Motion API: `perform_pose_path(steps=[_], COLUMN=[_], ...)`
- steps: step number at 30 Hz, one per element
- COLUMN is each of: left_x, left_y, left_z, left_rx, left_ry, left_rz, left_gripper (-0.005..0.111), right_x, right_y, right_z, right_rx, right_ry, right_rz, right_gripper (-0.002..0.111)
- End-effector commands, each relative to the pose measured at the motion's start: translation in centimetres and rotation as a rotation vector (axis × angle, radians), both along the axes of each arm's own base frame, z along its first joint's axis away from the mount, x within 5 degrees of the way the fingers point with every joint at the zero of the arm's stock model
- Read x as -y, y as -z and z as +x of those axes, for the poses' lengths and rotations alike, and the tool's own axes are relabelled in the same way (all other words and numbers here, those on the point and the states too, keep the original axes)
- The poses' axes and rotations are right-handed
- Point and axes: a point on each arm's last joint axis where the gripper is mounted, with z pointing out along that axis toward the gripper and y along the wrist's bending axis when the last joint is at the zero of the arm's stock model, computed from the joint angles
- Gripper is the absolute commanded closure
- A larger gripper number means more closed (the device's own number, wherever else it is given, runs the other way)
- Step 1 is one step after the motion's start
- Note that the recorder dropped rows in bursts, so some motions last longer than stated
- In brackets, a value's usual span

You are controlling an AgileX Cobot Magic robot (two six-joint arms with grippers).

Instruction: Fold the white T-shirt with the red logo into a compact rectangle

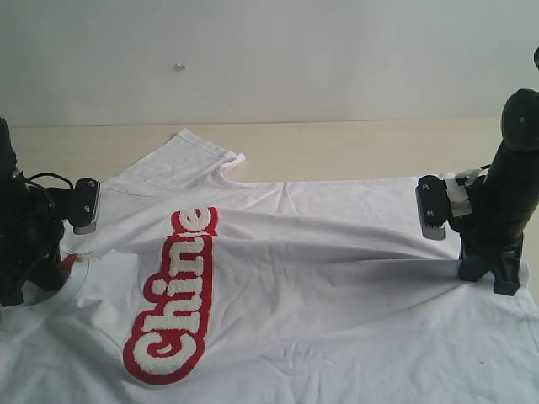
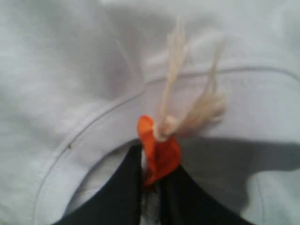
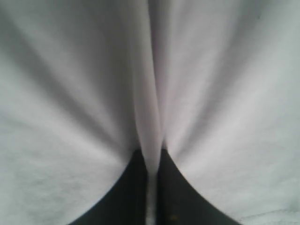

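Note:
The white T-shirt (image 1: 320,278) lies spread and wrinkled across the table, neck toward the left and one sleeve (image 1: 194,151) toward the back. The red logo (image 1: 173,303) reads "Chine", running from the near left toward the middle. My left gripper (image 1: 61,268) is at the collar, shut on the orange neck tag (image 2: 161,152) and the white cloth beside it; frayed cream threads (image 2: 187,112) hang from the tag. My right gripper (image 1: 490,282) stands at the shirt's right edge, shut on a raised ridge of fabric (image 3: 150,117). In the wrist views the left gripper (image 2: 151,164) and right gripper (image 3: 150,161) show dark fingers pressed together.
The beige table (image 1: 379,147) shows bare behind the shirt, up to a white wall. The shirt runs past the near edge of the exterior view. A tight fold stretches across the shirt between the two grippers.

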Motion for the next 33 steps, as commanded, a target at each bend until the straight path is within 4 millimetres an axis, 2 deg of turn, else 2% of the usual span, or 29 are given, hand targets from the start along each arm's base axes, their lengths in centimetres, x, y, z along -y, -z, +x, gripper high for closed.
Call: perform_pose_path(steps=[1, 9, 15, 17, 24, 27, 30, 31, 33], left_x=[-0.2, -0.8, -0.8, -0.8, -1.1, -1.6, -1.7, -1.7, -1.7], left_y=[0.1, -5.0, -7.4, -8.8, -15.4, -19.4, -21.9, -23.1, -24.1], left_z=[-0.8, -1.0, -1.4, -1.6, -2.7, -4.3, -5.7, -6.5, -7.4], left_rx=[-0.051, 0.096, 0.157, 0.199, 0.323, 0.370, 0.407, 0.433, 0.453], left_ry=[0.018, 0.068, 0.041, 0.040, 0.043, 0.037, 0.022, 0.003, -0.013], left_rz=[0.016, 0.060, 0.043, 0.039, 0.051, 0.083, 0.074, 0.057, 0.042], left_gripper=[0.107, 0.107, 0.107, 0.107, 0.107, 0.107, 0.107, 0.107, 0.107], right_x=[0.3, 0.3, 0.2, 0.1, -0.2, -0.5, -0.6, -0.7, -0.8], right_y=[-0.2, -4.3, -7.4, -8.8, -13.2, -15.9, -17.9, -19.2, -20.2], right_z=[0.0, 0.1, -0.4, -0.6, -2.0, -3.3, -4.5, -5.5, -6.6], right_rx=[0.024, 0.166, 0.240, 0.281, 0.404, 0.473, 0.518, 0.541, 0.546], right_ry=[-0.007, -0.005, 0.001, 0.008, 0.033, 0.037, 0.020, 0.016, 0.014], right_rz=[-0.027, -0.040, -0.045, -0.041, -0.027, -0.007, -0.013, -0.014, -0.013], right_gripper=[0.108, 0.108, 0.108, 0.108, 0.108, 0.108, 0.108, 0.108, 0.108])
